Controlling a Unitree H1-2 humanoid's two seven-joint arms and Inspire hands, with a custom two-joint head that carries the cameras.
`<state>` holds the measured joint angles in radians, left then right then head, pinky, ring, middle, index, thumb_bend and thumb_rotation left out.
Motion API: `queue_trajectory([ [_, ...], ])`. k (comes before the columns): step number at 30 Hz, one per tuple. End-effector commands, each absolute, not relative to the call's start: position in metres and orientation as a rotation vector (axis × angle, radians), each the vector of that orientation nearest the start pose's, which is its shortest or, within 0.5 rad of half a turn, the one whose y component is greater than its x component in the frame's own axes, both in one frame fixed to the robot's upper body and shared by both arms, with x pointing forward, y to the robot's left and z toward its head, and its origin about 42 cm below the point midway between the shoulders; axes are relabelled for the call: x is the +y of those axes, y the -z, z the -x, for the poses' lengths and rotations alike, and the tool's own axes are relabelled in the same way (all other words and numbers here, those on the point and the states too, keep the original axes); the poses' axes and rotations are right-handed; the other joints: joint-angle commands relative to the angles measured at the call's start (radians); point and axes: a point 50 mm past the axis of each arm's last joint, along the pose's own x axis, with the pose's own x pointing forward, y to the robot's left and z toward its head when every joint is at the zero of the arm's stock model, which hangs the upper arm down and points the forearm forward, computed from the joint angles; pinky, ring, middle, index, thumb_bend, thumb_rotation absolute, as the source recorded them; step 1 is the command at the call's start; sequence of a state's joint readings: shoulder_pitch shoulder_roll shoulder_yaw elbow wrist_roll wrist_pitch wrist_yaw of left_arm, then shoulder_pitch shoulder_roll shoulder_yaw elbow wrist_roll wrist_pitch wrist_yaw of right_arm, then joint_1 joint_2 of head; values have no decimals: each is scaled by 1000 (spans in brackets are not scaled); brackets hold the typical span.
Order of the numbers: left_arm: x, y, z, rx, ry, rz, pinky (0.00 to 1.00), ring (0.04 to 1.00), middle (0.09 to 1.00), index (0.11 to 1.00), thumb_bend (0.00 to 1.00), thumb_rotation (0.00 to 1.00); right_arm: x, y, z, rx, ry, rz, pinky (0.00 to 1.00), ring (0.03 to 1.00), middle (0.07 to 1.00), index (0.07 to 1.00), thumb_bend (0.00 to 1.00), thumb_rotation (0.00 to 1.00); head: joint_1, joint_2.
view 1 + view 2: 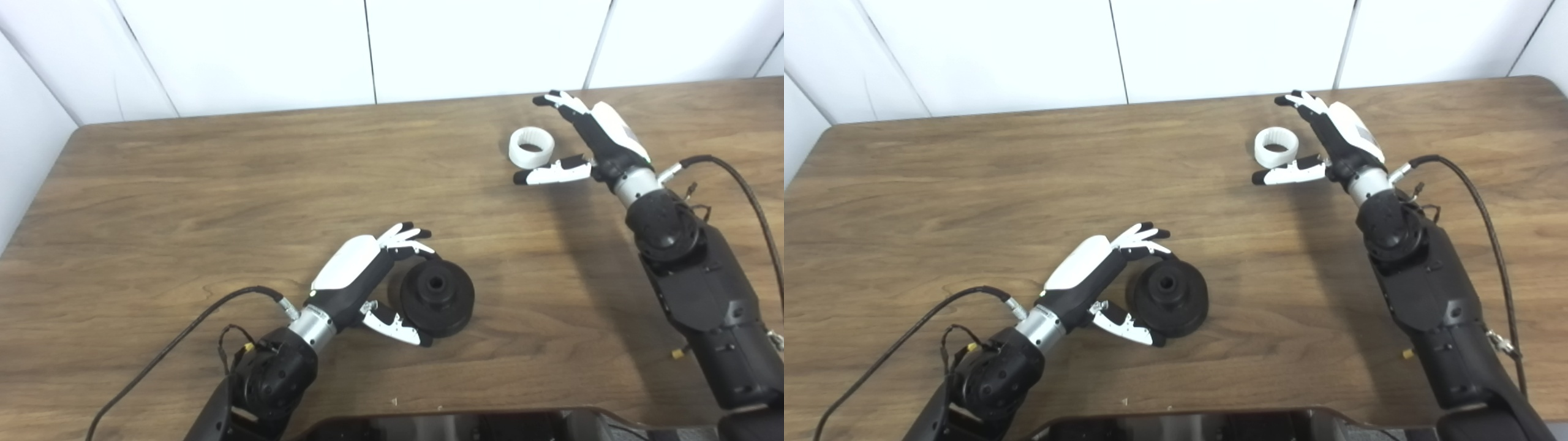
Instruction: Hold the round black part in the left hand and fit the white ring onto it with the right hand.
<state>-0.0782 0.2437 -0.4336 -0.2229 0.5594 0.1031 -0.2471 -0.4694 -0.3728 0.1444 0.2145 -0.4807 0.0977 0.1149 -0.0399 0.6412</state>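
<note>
The round black part (437, 297) lies flat on the wooden table (184, 184), its centre hole facing up. My left hand (361, 275) is open around its left side, fingers over the far rim and thumb at the near rim, without a firm hold. The white ring (531, 147) lies on the table at the back right. My right hand (588, 144) is open just right of the ring, fingers spread beyond it and thumb stretched out in front of it, not gripping it.
White wall panels (367, 49) stand behind the table's far edge. A dark part of the robot's body (465, 425) fills the bottom edge. Black cables (747, 196) trail from both wrists over the table.
</note>
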Motion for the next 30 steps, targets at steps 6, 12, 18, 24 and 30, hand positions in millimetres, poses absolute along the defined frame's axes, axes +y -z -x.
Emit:
queue_trajectory([
  [6,163,-125,-270,-105,591,-856,911,993,929,495,519,84,-273,-232,-452,-195,-113,921,1000,1000,965,898,1000,360,-1,-2],
  [12,163,-124,-269,-110,589,-854,939,992,927,495,519,83,-276,-230,-463,-176,-113,919,1000,1000,963,897,1000,378,-2,-2],
  [18,163,-125,-268,-106,586,-854,922,994,931,496,519,84,-282,-223,-472,-138,-107,935,994,1000,958,881,981,396,-2,-2],
  [24,163,-125,-268,-110,588,-846,922,992,929,496,519,83,-288,-220,-477,-120,-100,940,999,1000,953,870,973,400,-3,1],
  [30,162,-125,-267,-104,586,-838,928,996,931,496,519,83,-293,-216,-480,-99,-95,959,983,996,950,853,946,397,-1,5],
])
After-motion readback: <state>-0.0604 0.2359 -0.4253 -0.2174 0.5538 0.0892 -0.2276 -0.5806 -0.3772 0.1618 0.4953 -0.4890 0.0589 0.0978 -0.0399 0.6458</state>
